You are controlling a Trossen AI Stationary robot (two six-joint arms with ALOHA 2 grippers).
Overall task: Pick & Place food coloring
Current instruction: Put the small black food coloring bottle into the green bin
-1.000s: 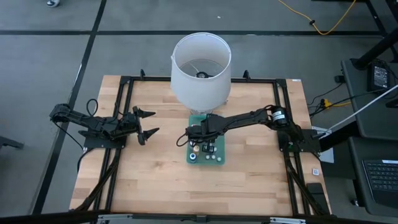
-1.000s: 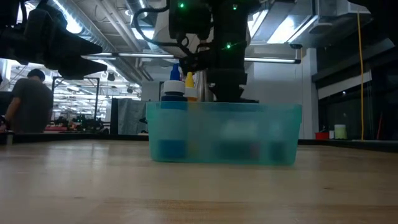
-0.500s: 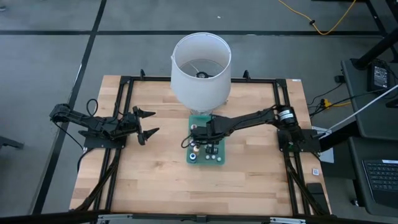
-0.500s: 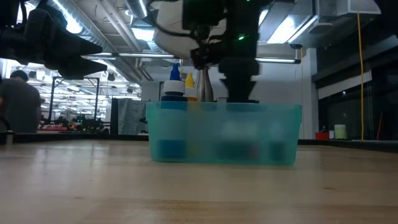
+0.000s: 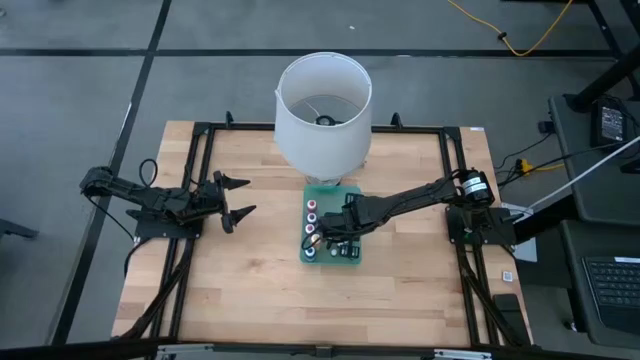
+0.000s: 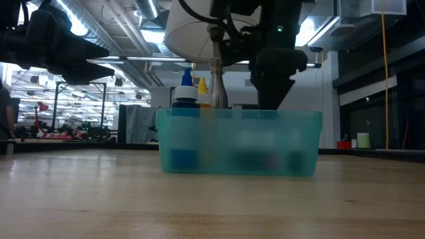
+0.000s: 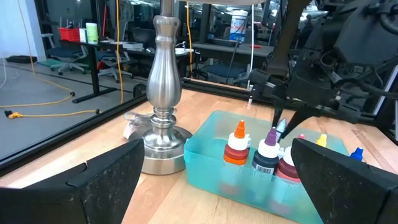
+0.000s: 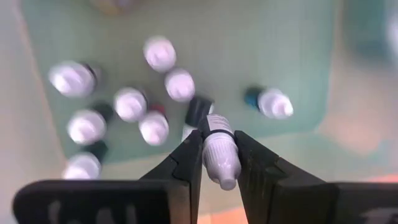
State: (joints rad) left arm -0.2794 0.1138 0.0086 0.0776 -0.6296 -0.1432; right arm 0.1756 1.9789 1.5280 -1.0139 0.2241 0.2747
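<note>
A teal bin (image 5: 352, 256) at mid-table holds several food coloring bottles (image 8: 130, 102), standing upright with their caps up. My right gripper (image 8: 219, 134) hangs over the bin, pointing steeply down, shut on one small bottle (image 8: 221, 157). In the low view it stands at the bin's rim (image 6: 269, 99). In the left wrist view it hovers over red- and purple-tipped bottles (image 7: 268, 149). My left gripper (image 5: 243, 197) waits open at the table's left side, nothing between its fingers. My right gripper pinches the small bottle by its two sides (image 8: 214, 138), just below a dark band, between its two fingers. The fingers come from above, pointing down. The bottle stands along them, its pale capped end (image 8: 226, 177) up toward the wrist, held above the bottles in the bin.
A lamp with a white shade (image 5: 323, 110) and a metal stem (image 7: 164, 81) stands just beyond the bin's far end. Black frame rails (image 5: 455, 200) run along the table's sides. Bare wood lies near of the bin (image 5: 300, 300).
My right gripper has moved above the bin toward the table's right edge and a little toward the near edge, staying shut and pointing down. The left arm has kept still.
</note>
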